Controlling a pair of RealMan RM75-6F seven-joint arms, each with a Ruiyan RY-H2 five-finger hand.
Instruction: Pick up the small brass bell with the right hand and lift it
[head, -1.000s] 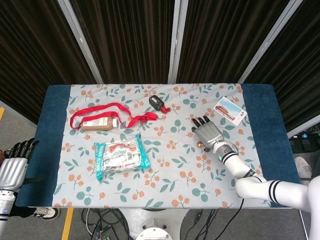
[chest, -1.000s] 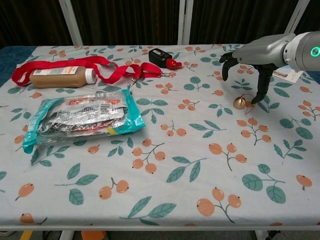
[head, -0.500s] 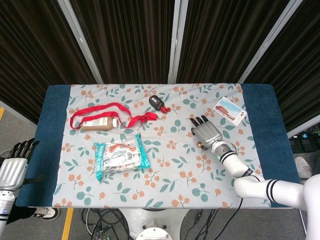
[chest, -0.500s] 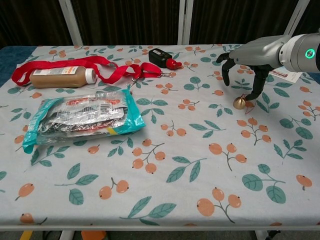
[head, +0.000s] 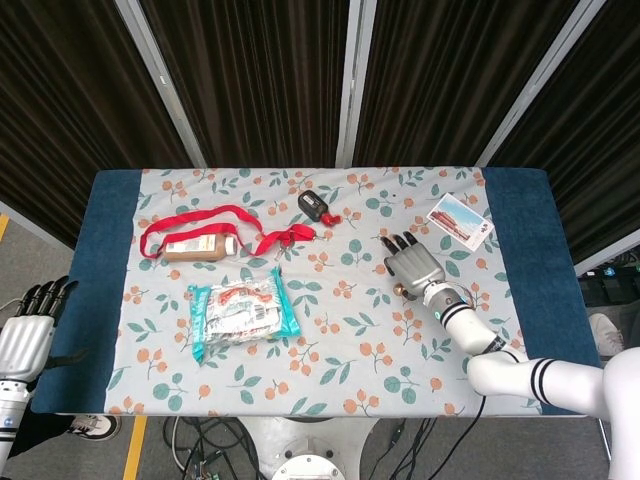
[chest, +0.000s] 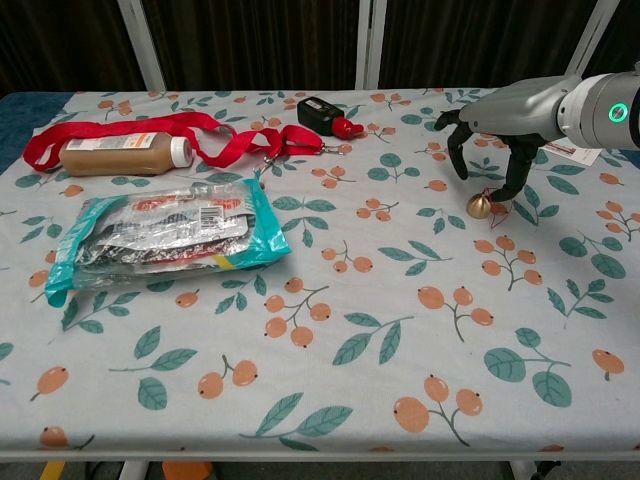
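The right hand (chest: 492, 150) was seen poised over the small brass bell (chest: 479, 206), its fingers curled downward and apart, with nothing yet held between them. Compared with a second before, the hand had been drawn only slightly lower, and the dark fingertips (chest: 516, 188) had been kept about the bell; whether any of them touched the brass could not be told. The bell itself was left where it had been, resting on the floral tablecloth (chest: 400, 330) toward the robot's right side, with a thin red loop at its far side. From this it was judged that the reach was nearly finished and the closing of the fingers had not been done; the lift remained ahead.

In the head view the same hand (head: 417, 266) was shown from above, leaving most of the bell (head: 398, 290) in view.

Of containers, a brown bottle (chest: 121, 153) with a white cap was laid on its side within the red lanyard (chest: 215, 140); its contents could not be made out. A teal snack packet (chest: 160, 238) lay flat and sealed nearby. A small black bottle with a red cap and a postcard (head: 459, 221) were set further back.

The left hand (head: 30, 330) was hung off the table's edge, fingers apart, holding nothing.
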